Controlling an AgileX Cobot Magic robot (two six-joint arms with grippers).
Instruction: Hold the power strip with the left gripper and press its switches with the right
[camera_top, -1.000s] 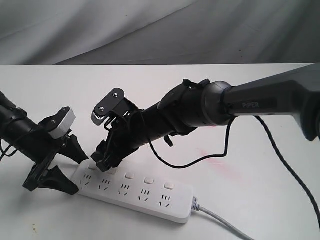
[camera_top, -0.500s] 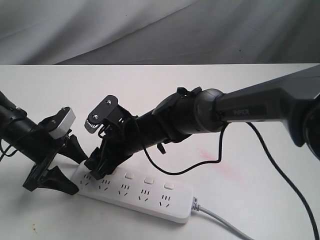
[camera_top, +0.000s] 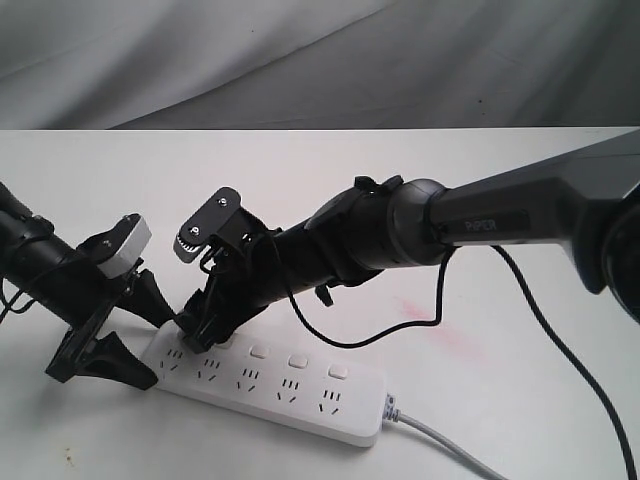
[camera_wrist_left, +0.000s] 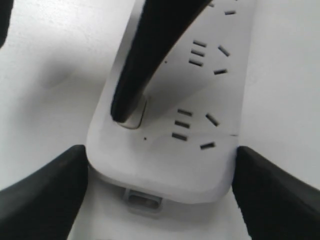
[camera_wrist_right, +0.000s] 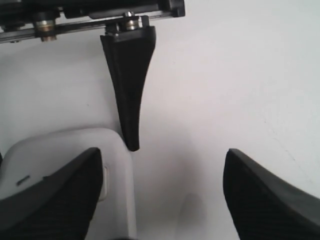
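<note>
The white power strip (camera_top: 300, 395) lies flat near the table's front edge, its grey cord (camera_top: 440, 442) running off to the right. My left gripper (camera_top: 118, 335) is shut on the strip's left end; in the left wrist view both black fingers (camera_wrist_left: 42, 195) touch the sides of the power strip (camera_wrist_left: 165, 165). My right gripper (camera_top: 197, 332) stands open, reaching down from the right. One of its fingers (camera_wrist_left: 145, 55) rests its tip on the end switch (camera_wrist_left: 134, 116). Three switches (camera_top: 297, 360) show uncovered. In the right wrist view, the right gripper (camera_wrist_right: 160, 200) spans the edge of the strip (camera_wrist_right: 55, 145).
A white table (camera_top: 500, 200) carries everything, with grey cloth (camera_top: 300, 60) behind it. A faint pink stain (camera_top: 430, 322) marks the table in front of the right arm. The right arm's black cable (camera_top: 560, 335) loops down over the table.
The right gripper moved only slightly left, near the end switch, and has barely shifted in the last half second. The left gripper and strip stayed put.
</note>
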